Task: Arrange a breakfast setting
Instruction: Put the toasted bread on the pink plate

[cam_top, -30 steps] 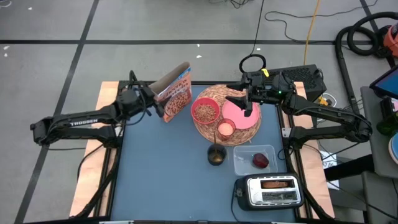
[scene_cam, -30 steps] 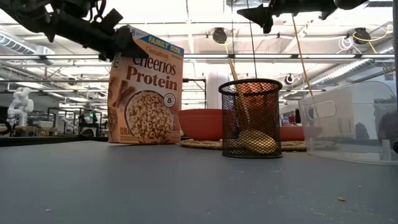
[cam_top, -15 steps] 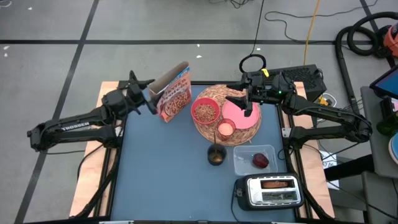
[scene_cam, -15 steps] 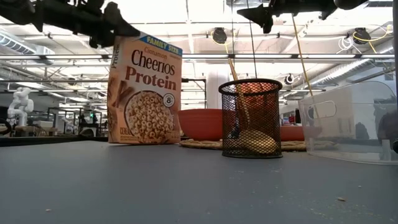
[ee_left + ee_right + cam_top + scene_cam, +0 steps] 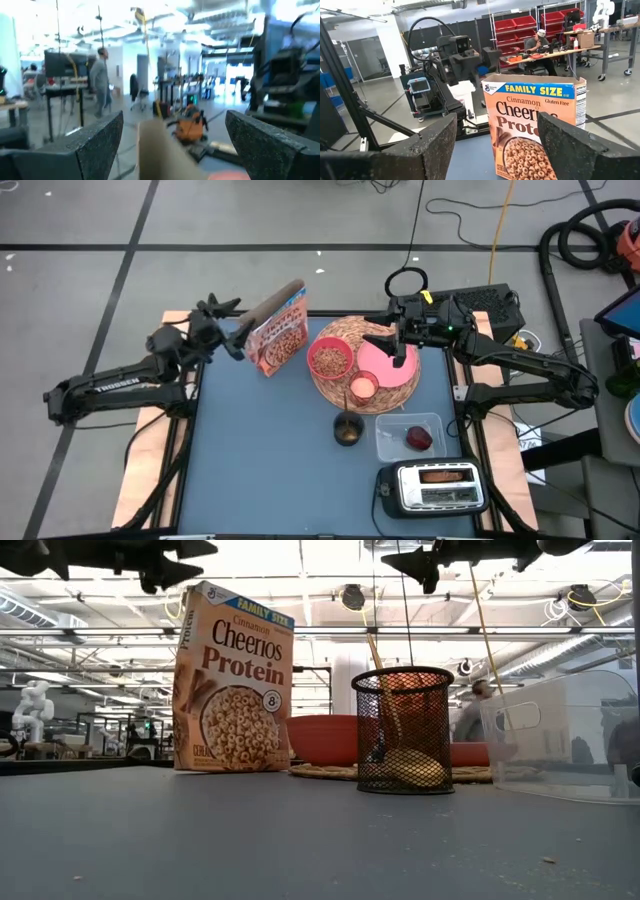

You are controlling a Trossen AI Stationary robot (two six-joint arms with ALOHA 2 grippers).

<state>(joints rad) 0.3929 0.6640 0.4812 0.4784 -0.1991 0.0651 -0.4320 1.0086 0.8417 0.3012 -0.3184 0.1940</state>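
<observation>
Dark-blue tabletop (image 5: 270, 450) — bright workshop beyond

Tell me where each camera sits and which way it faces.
High: overhead, looking down on table, both arms.
Low: tabletop level, facing the cereal box; arms overhead.
Left wrist: looks into the room past the open left pincer.
Right wrist: above the wicker mat, right pincer open, facing the box.
Shared: high, low, right wrist all show the box.

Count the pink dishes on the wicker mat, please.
3. The pink bowl with cereal sits on the mat's left part, the pink plate on its right part, and the small pink cup at the near edge between them. None seems hidden.
</observation>
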